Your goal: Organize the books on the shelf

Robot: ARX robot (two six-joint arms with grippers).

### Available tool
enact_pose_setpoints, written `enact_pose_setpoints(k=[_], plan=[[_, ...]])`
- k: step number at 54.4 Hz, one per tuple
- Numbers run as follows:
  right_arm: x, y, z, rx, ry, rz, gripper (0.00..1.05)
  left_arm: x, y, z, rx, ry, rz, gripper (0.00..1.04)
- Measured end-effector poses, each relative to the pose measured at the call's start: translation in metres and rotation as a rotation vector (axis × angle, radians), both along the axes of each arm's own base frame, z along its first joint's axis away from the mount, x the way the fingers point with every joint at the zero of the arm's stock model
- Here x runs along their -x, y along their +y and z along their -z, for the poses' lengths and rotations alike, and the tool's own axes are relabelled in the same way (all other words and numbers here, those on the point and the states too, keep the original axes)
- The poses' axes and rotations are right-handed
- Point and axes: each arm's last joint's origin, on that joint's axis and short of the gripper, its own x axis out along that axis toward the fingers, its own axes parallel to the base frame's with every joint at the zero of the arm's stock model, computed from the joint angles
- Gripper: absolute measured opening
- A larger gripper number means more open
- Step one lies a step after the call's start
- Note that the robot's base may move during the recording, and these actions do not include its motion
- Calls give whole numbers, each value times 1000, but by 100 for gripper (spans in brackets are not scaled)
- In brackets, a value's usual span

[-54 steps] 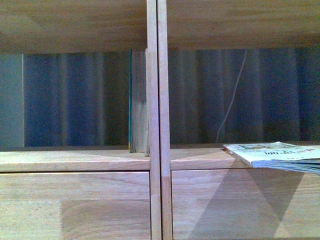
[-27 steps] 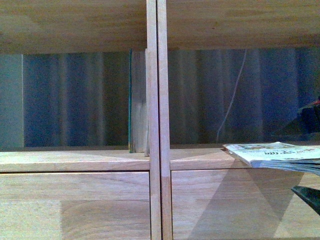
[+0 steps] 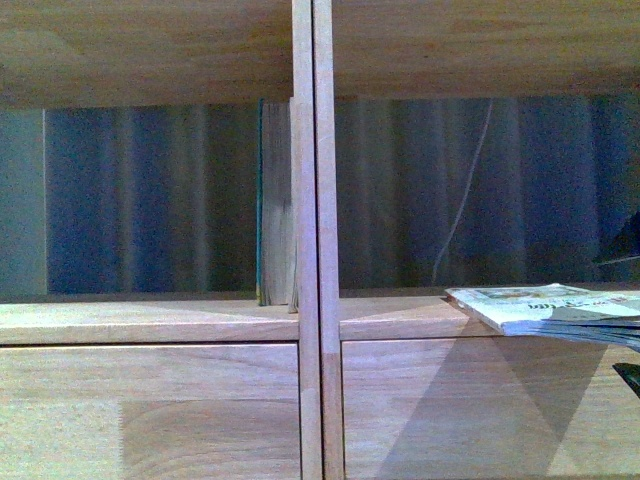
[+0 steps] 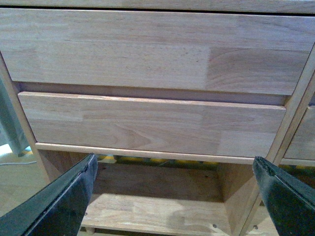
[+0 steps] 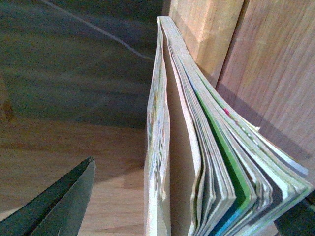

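Note:
The books (image 3: 548,305) lie flat in a stack on the right side of the light-wood shelf (image 3: 150,322), jutting over its front edge. A white illustrated cover is on top. A dark teal book (image 3: 261,200) stands upright against the central divider (image 3: 315,240). My right gripper (image 3: 631,312) is open at the far right edge, with one dark finger above the stack and one below. In the right wrist view the books (image 5: 206,162) sit between its fingers (image 5: 64,201), page edges fanned. My left gripper (image 4: 174,160) is open and empty, facing the drawer fronts (image 4: 147,123).
A thin white cable (image 3: 465,190) hangs behind the right compartment against a dark curtain. Below the drawers the left wrist view shows a low open compartment (image 4: 157,211). The shelf board above (image 3: 150,50) limits the headroom.
A second ago no gripper showed in the front view. My right gripper's fingers came in at the right edge around the stack, and less of them shows now than half a second ago.

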Motion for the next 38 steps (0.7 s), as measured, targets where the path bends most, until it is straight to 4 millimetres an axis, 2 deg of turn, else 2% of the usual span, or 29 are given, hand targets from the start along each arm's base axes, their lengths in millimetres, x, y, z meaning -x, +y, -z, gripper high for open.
enact_pose_setpoints(k=[14,25,31,34,38], plan=[[0,14,3,-3,28,-46,63,0,0,0,0,0,0,97],[0,17,4,-15,32,-46,36,0,0,0,0,0,0,97],[-1,19,4,-21,32,-45,15,0,0,0,0,0,0,97],[-1,19,3,-24,25,-44,9,0,0,0,0,0,0,97],[-2,20,2,-27,21,-47,7,0,0,0,0,0,0,97]])
